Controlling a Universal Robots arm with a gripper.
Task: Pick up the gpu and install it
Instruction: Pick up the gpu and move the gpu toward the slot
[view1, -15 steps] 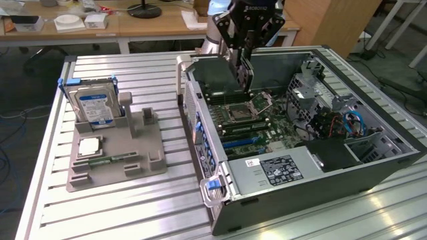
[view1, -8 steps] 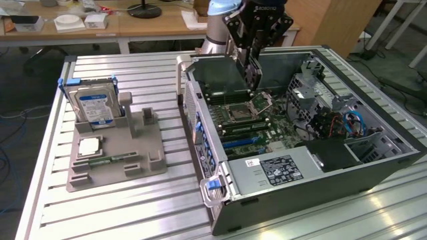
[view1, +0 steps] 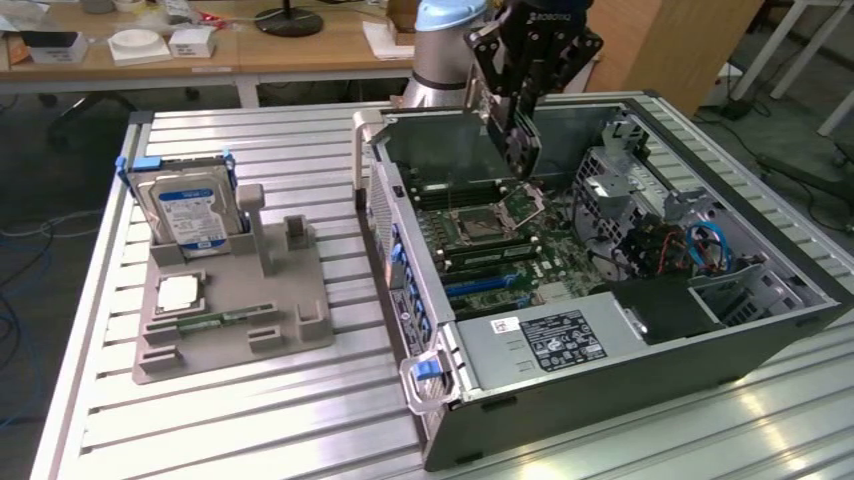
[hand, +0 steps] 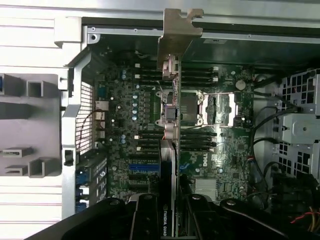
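One card, place: the gpu (view1: 513, 140) (hand: 169, 165) hung over the open computer case (view1: 601, 375) (hand: 75, 30), above the motherboard (view1: 534, 258) (hand: 125, 125) near the processor socket (view1: 478, 226) (hand: 216, 107), not seated in any slot.
Long axis: roughly level, running from the held end out above the board inside the case; the silver bracket (hand: 177, 35) was at the end farthest from the grip.
Look: thin green board seen edge-on from the wrist, with a black cooler block on one face and white lettering on the edge by the grip.
Bracket: stamped sheet metal, flat, with a bent notched tab.
Gripper: the black gripper (view1: 518, 105) (hand: 172, 220) was clamped on the gpu, one of the fingers (hand: 145, 220) against each face.
Exterior view's left of the case: a grey moulded holder (view1: 267, 335) with blocky ribs and grooves.
In the holder: a silver hard drive (view1: 187, 205) with a blue-white label stood upright, and a narrow green memory stick (view1: 220, 320) lay flat.
Case: dark sheet metal, lying on its side, open upward.
Inside the case: green board crowded with parts, black slots and one blue slot (hand: 142, 167).
Exterior view's right side of the case: perforated silver drive cage (view1: 627, 180) (hand: 300, 100) and a blue cable (view1: 707, 245).
Under the case: a table (view1: 294, 425) of ribbed aluminium slats.
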